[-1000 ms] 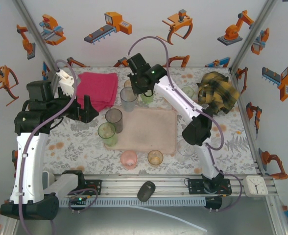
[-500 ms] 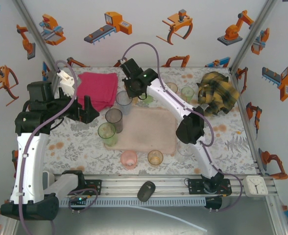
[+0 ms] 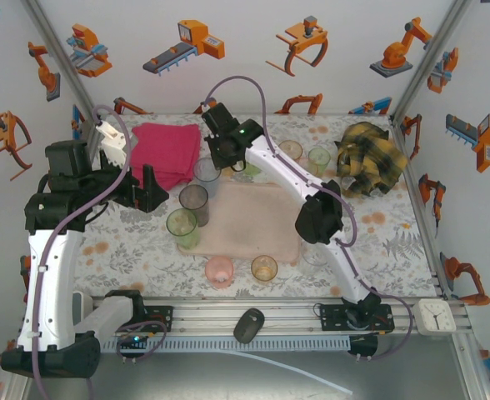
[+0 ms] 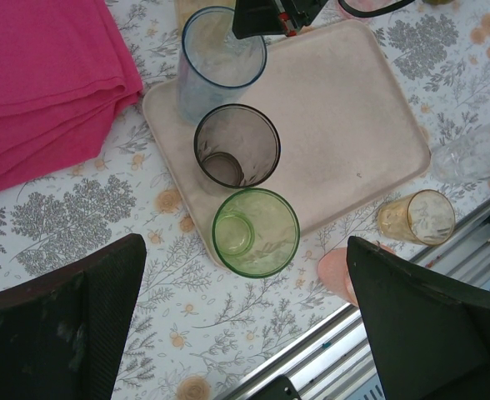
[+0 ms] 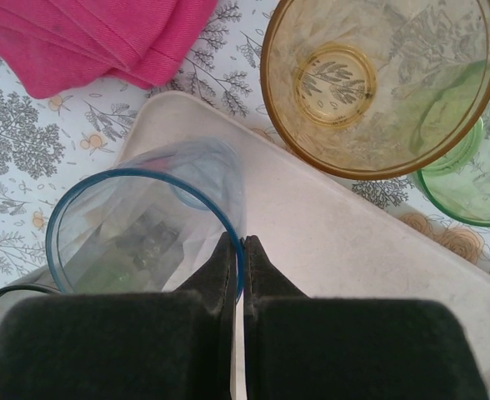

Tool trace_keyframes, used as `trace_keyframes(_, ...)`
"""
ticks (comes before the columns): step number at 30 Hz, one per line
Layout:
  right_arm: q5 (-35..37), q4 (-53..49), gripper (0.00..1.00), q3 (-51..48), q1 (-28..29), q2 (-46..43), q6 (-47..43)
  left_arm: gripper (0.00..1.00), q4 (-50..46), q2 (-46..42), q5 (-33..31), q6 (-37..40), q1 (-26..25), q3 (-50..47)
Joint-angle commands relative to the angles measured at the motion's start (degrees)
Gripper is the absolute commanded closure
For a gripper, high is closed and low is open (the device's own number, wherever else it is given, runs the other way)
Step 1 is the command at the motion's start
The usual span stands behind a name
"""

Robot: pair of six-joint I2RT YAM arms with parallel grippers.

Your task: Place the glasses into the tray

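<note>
We are seeing a floral table (image 3: 120, 242) carrying a pink tray (image 3: 257, 221), a magenta cloth (image 3: 166, 150) and a plaid cloth (image 3: 370, 158). An orange tumbler (image 3: 264, 268) is standing beside the tray.

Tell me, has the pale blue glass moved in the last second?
Yes. The pale blue glass, gripped at its rim by the right gripper, shifted left, closer to the folded magenta cloth.
</note>
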Motion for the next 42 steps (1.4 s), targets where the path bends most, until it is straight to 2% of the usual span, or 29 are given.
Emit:
trace_keyframes(1,-1.33,1.36,0.97,2.94,0.38,1.49,1.09,0.01,0.38,-0.19,1.18,0.15,0.39,-0.02)
trace_keyframes(19,-1.91,0.78,0.92,4.38,0.38,2.86,1.31,0.02,0.48,-0.17,1.51,0.3,0.39,-0.26)
trace_keyframes(29,-2.78,0.73,0.79,5.02,0.38,3.14,1.67,0.02,0.34,-0.18,1.71,0.28,0.41,0.08)
trace_keyframes(42,-3.2,0.56,0.68,6.2,0.38,2.74,0.7,0.02,-0.3,0.22,0.98,0.84,0.39,1.2)
